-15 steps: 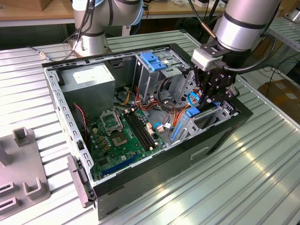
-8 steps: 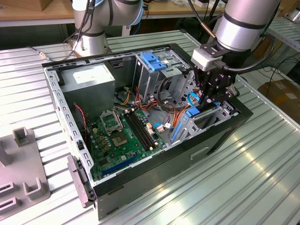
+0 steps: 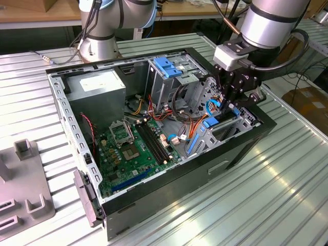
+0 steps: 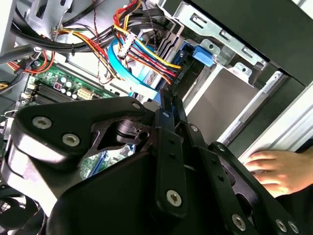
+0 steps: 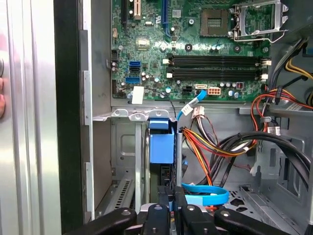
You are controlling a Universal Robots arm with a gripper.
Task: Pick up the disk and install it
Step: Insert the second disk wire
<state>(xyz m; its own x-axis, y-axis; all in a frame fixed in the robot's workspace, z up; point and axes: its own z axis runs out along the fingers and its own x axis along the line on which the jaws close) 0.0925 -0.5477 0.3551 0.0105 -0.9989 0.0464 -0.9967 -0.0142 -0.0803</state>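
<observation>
Now, disk [image 5: 162, 147]: on edge in the drive bay [image 3: 224, 128], between the gripper's fingers.
Long axis: running into the bay.
Fingers: together, clamped on disk edge.

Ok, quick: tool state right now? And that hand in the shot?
Tool: closed on the disk.
Person's hand: lying flat, holding nothing.

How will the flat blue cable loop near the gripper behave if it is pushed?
Probably floppy: the blue cable lies in a loose curved loop, so it should bend aside. It looks thin and flat, so likely light, perhaps springing back.
</observation>
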